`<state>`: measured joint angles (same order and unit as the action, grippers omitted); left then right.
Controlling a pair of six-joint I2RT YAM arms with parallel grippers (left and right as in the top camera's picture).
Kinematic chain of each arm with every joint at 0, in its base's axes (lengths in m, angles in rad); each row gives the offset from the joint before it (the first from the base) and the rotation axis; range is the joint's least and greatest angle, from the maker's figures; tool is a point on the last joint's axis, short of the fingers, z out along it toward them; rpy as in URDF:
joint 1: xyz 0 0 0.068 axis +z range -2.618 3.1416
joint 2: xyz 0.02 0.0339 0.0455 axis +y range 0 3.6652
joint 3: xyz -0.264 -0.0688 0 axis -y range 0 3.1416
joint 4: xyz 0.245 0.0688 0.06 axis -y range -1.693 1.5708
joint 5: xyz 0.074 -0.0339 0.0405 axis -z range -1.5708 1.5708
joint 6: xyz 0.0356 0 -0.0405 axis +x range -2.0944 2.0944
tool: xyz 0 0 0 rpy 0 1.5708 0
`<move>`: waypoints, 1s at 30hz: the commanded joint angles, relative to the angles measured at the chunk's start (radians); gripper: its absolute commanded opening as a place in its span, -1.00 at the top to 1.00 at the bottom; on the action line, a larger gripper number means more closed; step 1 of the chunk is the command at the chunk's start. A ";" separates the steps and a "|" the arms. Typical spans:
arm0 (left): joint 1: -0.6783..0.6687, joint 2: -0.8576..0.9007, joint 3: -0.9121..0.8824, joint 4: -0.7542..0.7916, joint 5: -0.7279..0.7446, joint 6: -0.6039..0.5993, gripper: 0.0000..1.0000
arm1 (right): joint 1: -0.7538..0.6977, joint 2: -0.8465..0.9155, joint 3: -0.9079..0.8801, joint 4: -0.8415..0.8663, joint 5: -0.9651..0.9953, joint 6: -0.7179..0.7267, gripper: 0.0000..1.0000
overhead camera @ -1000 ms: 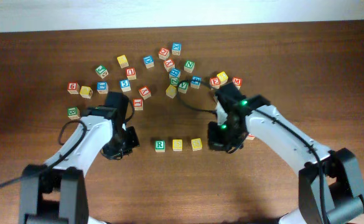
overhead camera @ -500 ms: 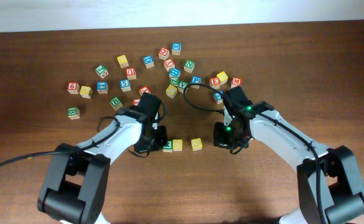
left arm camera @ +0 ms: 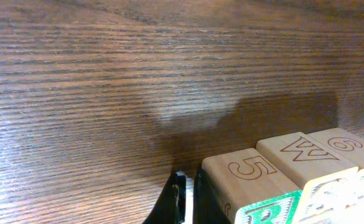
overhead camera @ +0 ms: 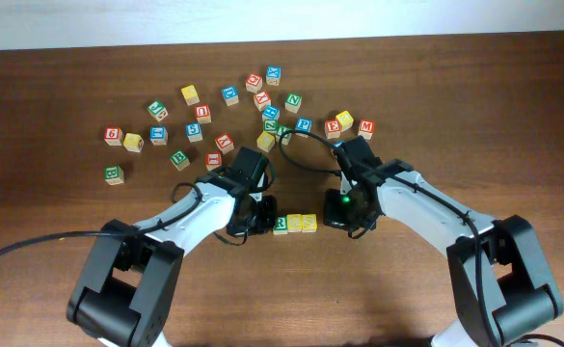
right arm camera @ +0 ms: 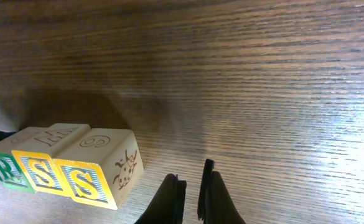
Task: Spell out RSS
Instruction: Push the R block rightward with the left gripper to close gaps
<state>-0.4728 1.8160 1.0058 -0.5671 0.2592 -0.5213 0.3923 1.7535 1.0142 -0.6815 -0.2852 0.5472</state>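
Both arms reach inward and low over the brown wooden table [overhead camera: 426, 289], their wrists bent down so that the grippers sit on either side of a short row of three cubes near the table's middle. The left gripper [overhead camera: 265, 216] is at the row's left end. In its wrist view the left gripper [left arm camera: 188, 198] has its fingers drawn nearly together with nothing between them, just beside the end cube; whether it touches cannot be told. The right gripper [overhead camera: 343, 218] sits a little apart from the row's right end, and in its wrist view its fingers [right arm camera: 210, 186] are likewise almost together and empty. The row reads R, S, S: the green R cube [right arm camera: 2, 168], the first yellow S cube [right arm camera: 42, 174] and the second yellow S cube [right arm camera: 85, 182] stand side by side, touching, with a ladybird drawn on the last one's bare wooden side. Their wooden far sides show 5, W and 6. Many other loose cubes [overhead camera: 270, 113] lie scattered farther back.
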 commanded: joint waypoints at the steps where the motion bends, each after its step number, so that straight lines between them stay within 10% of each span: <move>1: -0.009 0.024 -0.010 0.006 0.007 -0.004 1.00 | 0.026 0.009 -0.012 0.016 0.007 0.046 0.91; 21: 0.080 -0.154 0.008 -0.107 0.007 0.082 1.00 | 0.019 0.009 -0.014 0.033 0.018 0.006 0.92; 30: -0.179 -0.190 -0.061 -0.125 -0.069 -0.161 1.00 | -0.118 0.009 -0.014 -0.019 0.009 -0.039 0.90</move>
<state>-0.6159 1.6215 0.9588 -0.7136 0.2508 -0.5892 0.2802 1.7538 1.0092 -0.6971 -0.2771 0.5190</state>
